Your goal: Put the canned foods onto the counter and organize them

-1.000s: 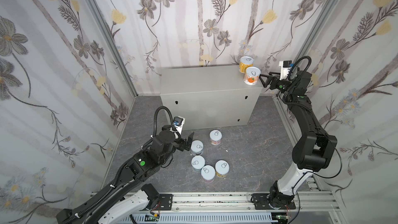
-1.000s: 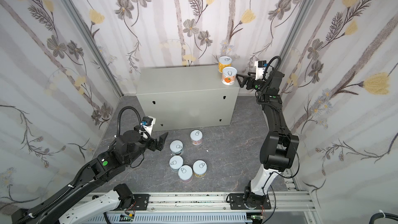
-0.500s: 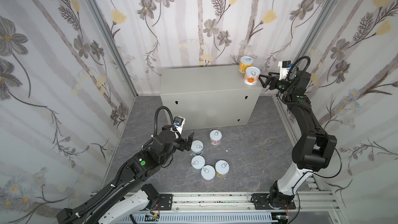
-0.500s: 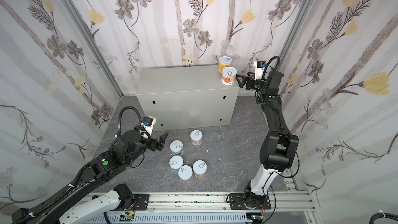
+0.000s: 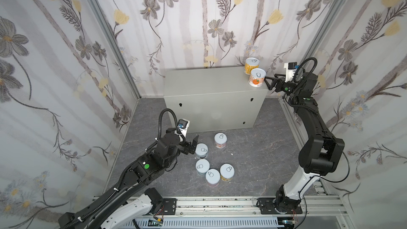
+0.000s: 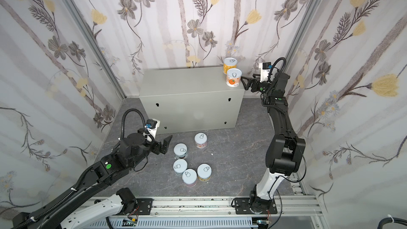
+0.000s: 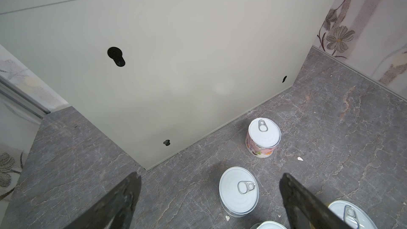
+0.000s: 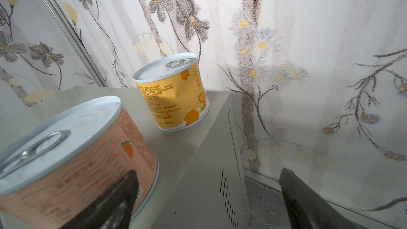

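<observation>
Two canned foods stand on the right end of the counter [image 5: 211, 84]: a yellow can [image 5: 251, 64] at the back and an orange can [image 5: 257, 77] in front of it. My right gripper [image 5: 269, 81] is open just right of the orange can [image 8: 77, 161], off the counter's end; one finger overlaps the can in the right wrist view, and nothing is between the jaws. Several more cans stand on the floor, among them a pink can [image 5: 220, 140]. My left gripper [image 5: 193, 145] is open just left of a pale-lidded can [image 7: 239, 191], which shows between its fingers.
The dark marbled floor [image 5: 259, 150] lies in front of the counter, with three cans [image 5: 212, 177] clustered near the front rail. Floral walls close in on three sides. A small white crumb [image 7: 300, 159] lies on the floor near the pink can [image 7: 263, 137].
</observation>
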